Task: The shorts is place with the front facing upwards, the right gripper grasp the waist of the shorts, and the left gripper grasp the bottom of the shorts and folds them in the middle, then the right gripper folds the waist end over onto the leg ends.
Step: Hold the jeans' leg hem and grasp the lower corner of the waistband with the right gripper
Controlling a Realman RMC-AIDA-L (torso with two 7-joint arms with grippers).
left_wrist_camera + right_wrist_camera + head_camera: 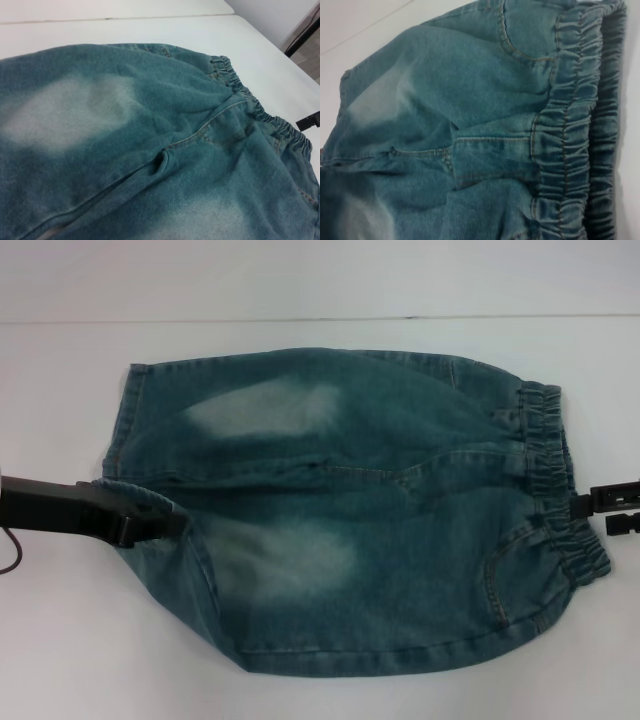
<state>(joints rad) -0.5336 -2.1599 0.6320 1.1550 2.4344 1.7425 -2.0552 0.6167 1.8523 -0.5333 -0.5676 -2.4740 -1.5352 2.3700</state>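
The blue-green denim shorts (340, 510) lie on the white table, front up. The waist of the shorts (555, 480) points to the robot's right, and the bottom of the shorts (118, 440) to its left. My left gripper (160, 523) reaches in from the left at the inner hems between the two legs, shut on the bottom of the shorts, where a bit of cloth bunches over it. At the outer edge of the waistband sits my right gripper (600, 510), open and not yet touching the ruffled band. The right gripper (307, 121) shows as a black tip in the left wrist view. The waistband (575, 125) runs along the right side of the right wrist view.
The white table (320, 290) extends around the shorts, with a back edge line (300, 318) beyond them. A dark cable (12, 555) hangs by the left arm. In the left wrist view, the table's corner (235, 10) shows, with dark floor past it.
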